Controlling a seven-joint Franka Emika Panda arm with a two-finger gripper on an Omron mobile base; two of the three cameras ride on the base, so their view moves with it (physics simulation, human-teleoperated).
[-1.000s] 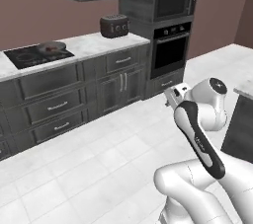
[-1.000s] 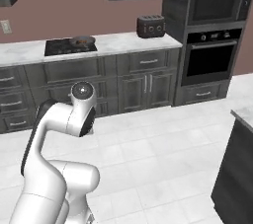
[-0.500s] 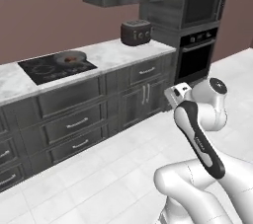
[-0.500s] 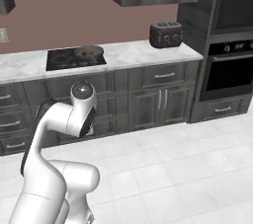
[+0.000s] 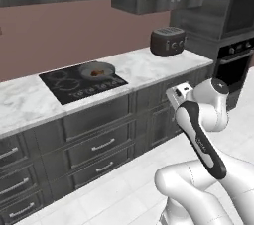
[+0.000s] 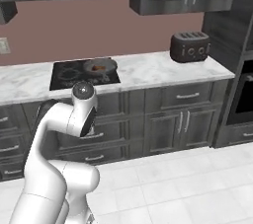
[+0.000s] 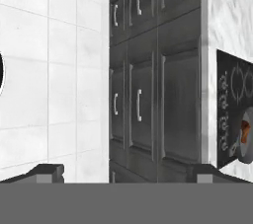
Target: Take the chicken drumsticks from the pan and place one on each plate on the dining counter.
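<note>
The pan (image 5: 97, 70) sits on the black cooktop (image 5: 74, 86) of the wall counter, with reddish-brown chicken drumsticks (image 5: 98, 73) inside it. From the right base view the pan (image 6: 101, 65) and the drumsticks (image 6: 100, 67) lie beyond my arm. In the hand view the pan (image 7: 245, 143) shows at the right edge with a drumstick (image 7: 245, 130) in it. My gripper (image 7: 129, 172) is open and empty, well short of the pan, facing the cabinet fronts. The plates and the dining counter are out of view.
A dark toaster (image 5: 167, 41) stands on the marble counter (image 5: 149, 68) right of the cooktop. Dark drawers and cabinet doors (image 6: 178, 119) run below it. A wall oven (image 5: 237, 60) is at the far right. White tiled floor (image 6: 173, 188) lies in front.
The whole scene has shifted: the base has driven closer to the cooktop counter, which now looms larger. The arm keeps its folded pose and the gripper stays open.
</note>
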